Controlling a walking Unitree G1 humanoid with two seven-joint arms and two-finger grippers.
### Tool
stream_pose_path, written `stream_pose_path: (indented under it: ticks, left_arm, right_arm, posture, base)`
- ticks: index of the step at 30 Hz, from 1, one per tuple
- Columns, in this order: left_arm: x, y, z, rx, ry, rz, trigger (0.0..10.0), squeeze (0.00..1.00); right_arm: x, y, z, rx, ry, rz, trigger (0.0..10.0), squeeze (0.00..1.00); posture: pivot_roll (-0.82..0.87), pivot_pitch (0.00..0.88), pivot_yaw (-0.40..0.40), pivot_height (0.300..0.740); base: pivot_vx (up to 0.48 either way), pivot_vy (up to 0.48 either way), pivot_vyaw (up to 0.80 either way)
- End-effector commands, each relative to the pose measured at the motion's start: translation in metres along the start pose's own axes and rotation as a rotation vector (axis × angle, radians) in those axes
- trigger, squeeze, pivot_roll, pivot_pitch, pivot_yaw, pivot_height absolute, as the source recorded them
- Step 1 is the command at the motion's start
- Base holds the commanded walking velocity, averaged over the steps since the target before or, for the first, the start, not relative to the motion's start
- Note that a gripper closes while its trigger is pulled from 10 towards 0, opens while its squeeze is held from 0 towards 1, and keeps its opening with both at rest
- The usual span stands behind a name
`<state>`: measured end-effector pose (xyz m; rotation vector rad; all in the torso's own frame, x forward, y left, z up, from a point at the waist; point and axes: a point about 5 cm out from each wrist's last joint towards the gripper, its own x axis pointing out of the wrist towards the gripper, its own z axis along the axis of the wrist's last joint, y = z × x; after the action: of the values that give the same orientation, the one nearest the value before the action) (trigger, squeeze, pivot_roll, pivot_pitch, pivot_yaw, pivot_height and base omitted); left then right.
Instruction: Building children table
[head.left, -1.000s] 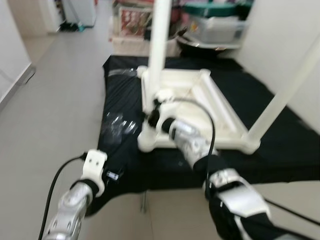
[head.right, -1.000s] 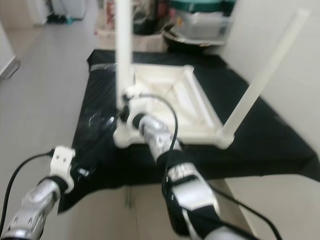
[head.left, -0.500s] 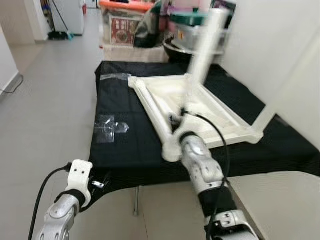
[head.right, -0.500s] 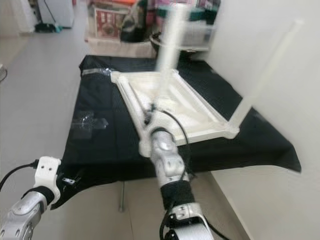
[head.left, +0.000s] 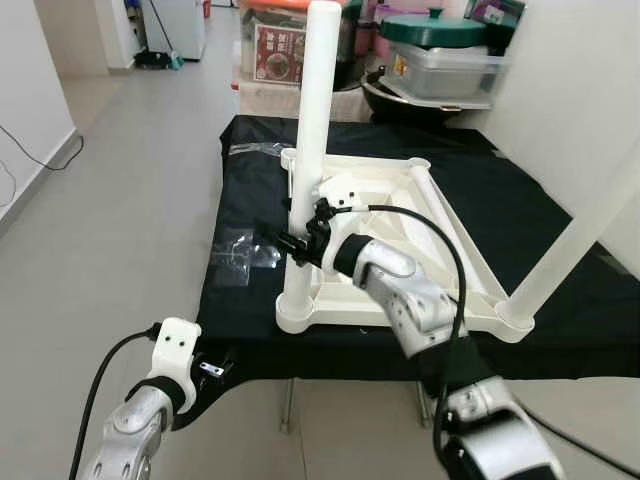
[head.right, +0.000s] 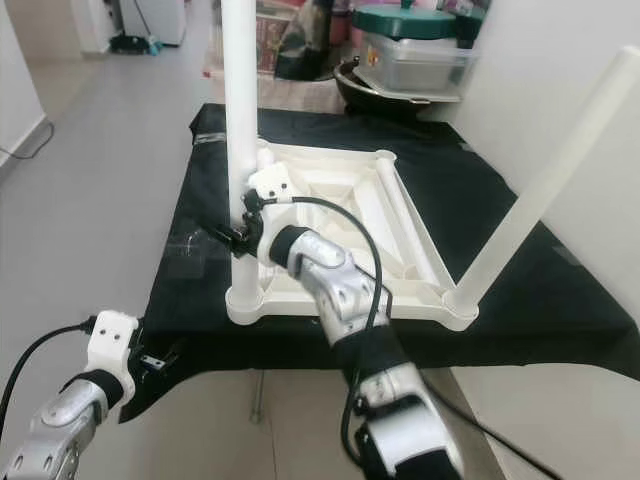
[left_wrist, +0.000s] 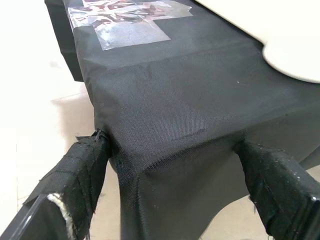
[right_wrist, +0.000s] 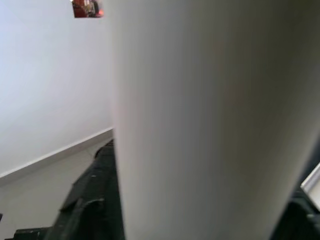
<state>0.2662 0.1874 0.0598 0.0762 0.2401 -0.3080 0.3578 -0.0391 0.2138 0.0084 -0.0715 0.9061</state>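
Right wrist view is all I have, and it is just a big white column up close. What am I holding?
Observer: The right gripper is closed around a white table leg, low down, just above where it meets the tabletop.
Operator: Is the leg standing straight?
Observer: Yes, it stands upright at the near left corner of the upside-down tabletop, which lies on a black cloth.
Operator: Any other legs fitted?
Observer: One more leg stands at the near right corner; the two far corners have none.
Operator: Where is the left gripper?
Observer: The left gripper is at the near left corner of the cloth-covered stand, with the cloth corner between its fingers.
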Motion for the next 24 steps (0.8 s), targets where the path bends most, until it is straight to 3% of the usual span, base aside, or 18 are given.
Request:
stream_pose_path:
  ticks: [1, 2, 3, 5, 6, 8, 9, 10, 11, 12, 13, 14, 15, 16, 18, 19, 21, 24]
  left_arm:
    - [0.004, -0.006, 0.003, -0.002, -0.013, -0.022, 10.0, 0.0]
    - [0.004, -0.006, 0.003, -0.002, -0.013, -0.022, 10.0, 0.0]
    - [0.004, -0.006, 0.003, -0.001, -0.014, -0.02, 10.0, 0.0]
    - [0.002, -0.004, 0.003, 0.001, -0.013, -0.018, 10.0, 0.0]
    - [0.002, -0.004, 0.003, 0.001, -0.013, -0.018, 10.0, 0.0]
    - [0.001, -0.005, 0.002, 0.002, -0.009, -0.019, 10.0, 0.0]
    - [0.001, -0.005, 0.002, 0.002, -0.009, -0.019, 10.0, 0.0]
    - [0.001, -0.005, 0.001, 0.002, -0.007, -0.02, 10.0, 0.0]
    - [0.001, -0.005, 0.001, 0.002, -0.007, -0.02, 10.0, 0.0]
    - [0.001, -0.006, 0.001, 0.002, -0.007, -0.021, 10.0, 0.0]
    - [0.001, -0.006, 0.001, 0.001, -0.006, -0.024, 10.0, 0.0]
    - [0.001, -0.006, 0.001, 0.001, -0.006, -0.024, 10.0, 0.0]
    - [0.001, -0.007, 0.001, 0.001, -0.003, -0.029, 10.0, 0.0]
    - [0.001, -0.007, 0.0, 0.002, -0.001, -0.035, 10.0, 0.0]
    - [0.002, -0.008, 0.0, 0.003, 0.0, -0.038, 10.0, 0.0]
    - [0.003, -0.008, 0.001, 0.005, 0.0, -0.04, 10.0, 0.0]
    - [0.003, -0.008, 0.001, 0.005, 0.0, -0.04, 10.0, 0.0]
    - [0.005, -0.006, 0.003, 0.008, -0.005, -0.038, 10.0, 0.0]
  right_arm:
    - [0.008, 0.003, -0.007, 0.014, 0.018, -0.009, 0.0, 0.0]
    - [0.008, 0.003, -0.007, 0.014, 0.018, -0.009, 0.0, 0.0]
    - [0.011, -0.001, -0.01, 0.033, 0.028, -0.092, 0.0, 0.0]
    - [0.009, -0.024, -0.022, 0.089, 0.115, -0.43, 0.0, 0.0]
    - [0.009, -0.024, -0.022, 0.089, 0.115, -0.43, 0.0, 0.0]
    - [-0.023, -0.056, -0.046, 0.192, 0.216, -0.933, 0.0, 0.0]
    - [-0.023, -0.056, -0.046, 0.192, 0.216, -0.933, 0.0, 0.0]
    - [-0.038, -0.063, -0.054, 0.212, 0.241, -1.089, 0.0, 0.0]
    - [-0.038, -0.063, -0.054, 0.212, 0.241, -1.089, 0.0, 0.0]
    - [-0.049, -0.064, -0.056, 0.209, 0.222, -1.185, 1.8, 0.0]
    - [-0.05, -0.056, -0.055, 0.201, 0.191, -1.2, 5.7, 0.0]
    - [-0.05, -0.056, -0.055, 0.201, 0.191, -1.2, 5.7, 0.0]
    - [-0.041, -0.041, -0.049, 0.189, 0.139, -1.109, 10.0, 0.0]
    - [-0.032, -0.026, -0.043, 0.186, 0.091, -1.022, 10.0, 0.0]
    - [-0.025, -0.017, -0.04, 0.186, 0.064, -0.96, 10.0, 0.0]
    - [-0.02, -0.007, -0.033, 0.178, 0.007, -0.883, 10.0, 0.96]
    - [-0.02, -0.007, -0.033, 0.178, 0.007, -0.883, 10.0, 0.96]
    - [-0.015, -0.004, -0.016, 0.155, -0.071, -0.79, 10.0, 1.0]
  posture:
    - [0.1, 0.0, -0.155, 0.74]
    - [0.1, 0.0, -0.155, 0.74]
    - [0.11, 0.0, -0.156, 0.74]
    - [0.11, 0.0, -0.153, 0.74]
    - [0.11, 0.0, -0.153, 0.74]
    - [0.1, 0.0, -0.15, 0.74]
    - [0.1, 0.0, -0.15, 0.74]
    - [0.1, 0.0, -0.149, 0.74]
    - [0.1, 0.0, -0.149, 0.74]
    - [0.1, 0.0, -0.146, 0.74]
    - [0.09, 0.0, -0.138, 0.74]
    - [0.09, 0.0, -0.138, 0.74]
    - [0.09, 0.0, -0.137, 0.74]
    - [0.08, 0.0, -0.128, 0.74]
    - [0.08, 0.0, -0.128, 0.74]
    - [0.08, 0.0, -0.127, 0.74]
    - [0.08, 0.0, -0.127, 0.74]
    - [0.08, 0.0, -0.13, 0.74]
  base:
    - [0.0, 0.0, 0.0]
    - [0.0, 0.0, 0.0]
    - [0.0, 0.0, 0.0]
    - [0.0, 0.0, 0.0]
    - [0.0, 0.0, 0.0]
    - [0.0, 0.0, 0.0]
    - [0.0, 0.0, 0.0]
    - [0.0, 0.0, 0.0]
    - [0.0, 0.0, 0.0]
    - [0.0, 0.0, 0.0]
    - [0.0, 0.0, 0.0]
    - [0.0, 0.0, 0.0]
    - [0.0, 0.0, 0.0]
    - [0.0, 0.0, 0.0]
    - [0.0, 0.0, 0.0]
    - [0.0, 0.0, 0.0]
    - [0.0, 0.0, 0.0]
    - [0.0, 0.0, 0.0]
